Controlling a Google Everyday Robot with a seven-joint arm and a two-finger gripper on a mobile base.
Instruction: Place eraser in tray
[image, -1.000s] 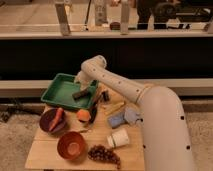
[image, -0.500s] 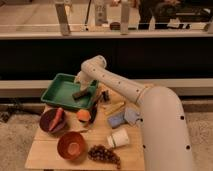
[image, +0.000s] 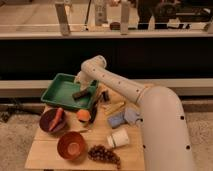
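The green tray (image: 60, 91) sits at the back left of the wooden table. The eraser (image: 81, 93), a small dark oblong block, lies inside the tray near its right side. My gripper (image: 82, 83) hangs from the white arm directly above the eraser, very close to it or touching it. I cannot tell whether it holds the eraser.
A brown bowl (image: 46, 125) with a red-orange item stands front left, with an orange bowl (image: 71, 145) in front of it. An orange fruit (image: 83, 115), a yellowish stick (image: 115, 107), a blue-grey block (image: 116, 120), a white cup (image: 118, 138) and grapes (image: 104, 154) lie to the right. My arm crosses the table's right side.
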